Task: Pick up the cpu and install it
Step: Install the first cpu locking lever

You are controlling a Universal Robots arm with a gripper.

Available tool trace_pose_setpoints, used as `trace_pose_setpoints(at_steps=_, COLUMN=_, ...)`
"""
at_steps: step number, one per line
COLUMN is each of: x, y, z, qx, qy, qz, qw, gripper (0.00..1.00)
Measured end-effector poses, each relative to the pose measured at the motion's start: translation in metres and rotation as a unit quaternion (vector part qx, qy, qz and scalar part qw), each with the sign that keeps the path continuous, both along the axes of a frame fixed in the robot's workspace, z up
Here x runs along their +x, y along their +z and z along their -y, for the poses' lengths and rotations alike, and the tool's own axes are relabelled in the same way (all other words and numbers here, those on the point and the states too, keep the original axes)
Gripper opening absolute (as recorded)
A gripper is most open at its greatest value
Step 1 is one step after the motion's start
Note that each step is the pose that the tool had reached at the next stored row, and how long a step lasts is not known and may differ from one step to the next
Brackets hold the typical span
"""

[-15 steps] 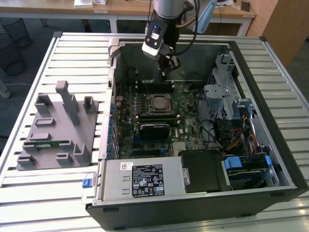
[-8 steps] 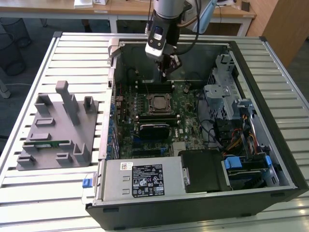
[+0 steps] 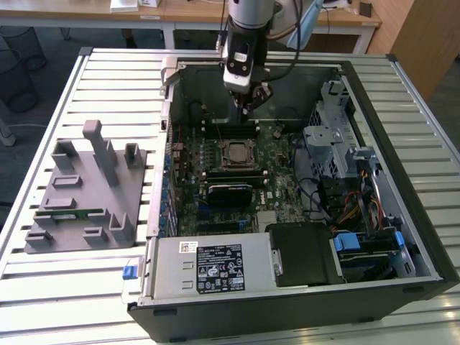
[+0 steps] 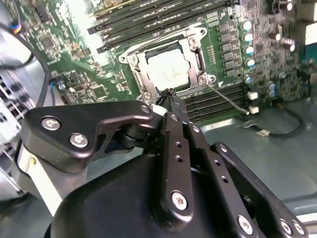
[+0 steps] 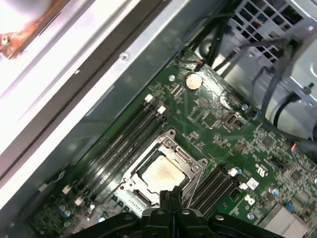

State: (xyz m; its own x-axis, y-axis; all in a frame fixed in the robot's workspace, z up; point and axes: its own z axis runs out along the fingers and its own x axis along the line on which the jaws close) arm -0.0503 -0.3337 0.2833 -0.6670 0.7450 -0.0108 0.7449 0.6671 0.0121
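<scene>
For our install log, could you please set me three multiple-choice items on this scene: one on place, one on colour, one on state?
1. Where is the cpu?
A. in the motherboard socket
B. on the grey fixture
C. on the power supply

2. What colour is the motherboard?
A. red
B. green
C. white

3. How does the gripper stand?
A. clamped on the cpu
B. holding a cable
C. above the socket, holding nothing

Answers: 1 A, its silver top sits inside the socket frame; 2 B, green in every view; 3 C, fingers together, clear of the chip.
</scene>
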Motion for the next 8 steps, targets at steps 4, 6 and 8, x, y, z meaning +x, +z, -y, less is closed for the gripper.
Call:
trace_pose_setpoints(at_steps=4, x=0.0, y=-0.0005, z=0.0, qx=0.0, qy=0.037, qz=0.0, qw=0.9993, gripper=0.11)
trace_pose_setpoints(at_steps=6, x=0.0, y=-0.0007, z=0.0, qx=0.0, qy=0.055, qz=0.0, qw=0.9985, gripper=0.11)
trace_pose_setpoints(at_steps=8, x=0.0, y=-0.0008, z=0.0, qx=0.0, qy=0.073, qz=0.0, qw=0.9974, gripper=0.11)
